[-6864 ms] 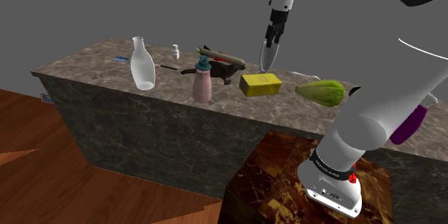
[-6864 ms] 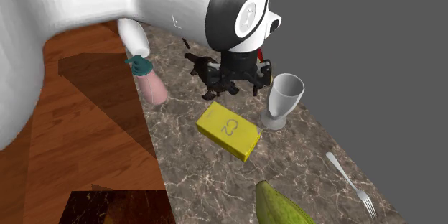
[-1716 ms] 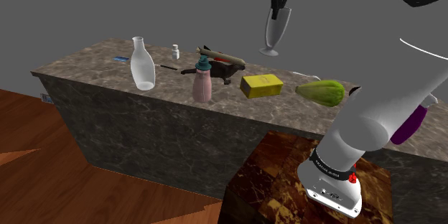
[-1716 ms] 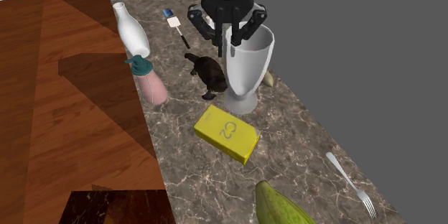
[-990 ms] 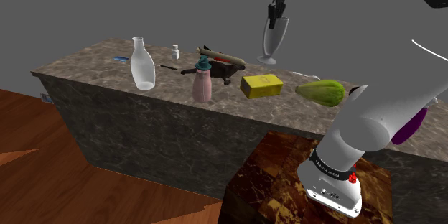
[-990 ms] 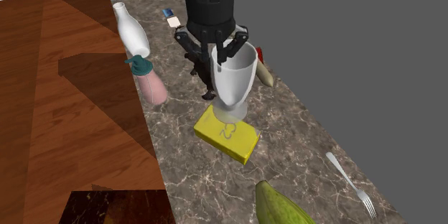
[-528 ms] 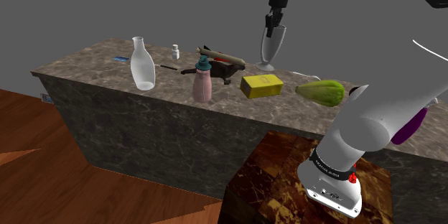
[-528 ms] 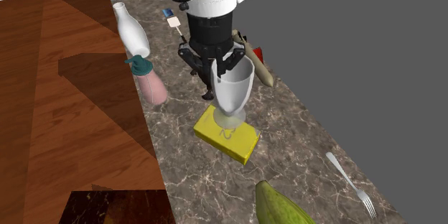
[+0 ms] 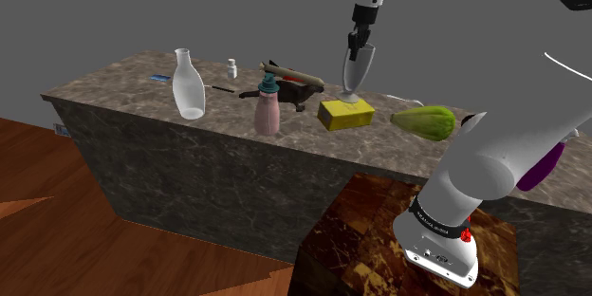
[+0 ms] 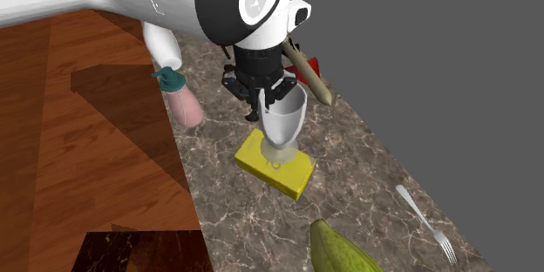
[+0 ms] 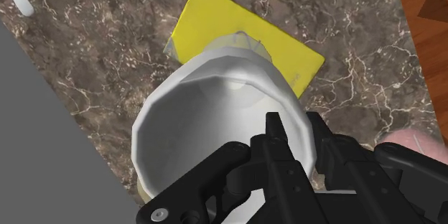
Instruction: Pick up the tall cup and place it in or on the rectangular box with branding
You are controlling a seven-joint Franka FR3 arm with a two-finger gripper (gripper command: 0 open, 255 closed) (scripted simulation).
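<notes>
Looks in the shoulder view from beside the stand (image 9: 365, 237), well back, across the whole stone counter (image 9: 142, 71) and the wooden floor (image 9: 57, 213). Looks in the second exterior view steeply down along the counter from nearer. Stares in the wrist view down the gripper (image 11: 294, 126) from very near, sharing with both the yellow box (image 11: 215, 21) and the cup (image 11: 208, 122).

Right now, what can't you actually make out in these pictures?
- Whether the tall cup rests its foot on the yellow box: second exterior view, too close to tell; wrist view, the bowl hides it.
- The box's marking: second exterior view, the cup's foot mostly covers it.
- The white bottle: second exterior view, mostly behind the arm.
- The green vegetable: second exterior view, cut by the bottom edge.
</notes>
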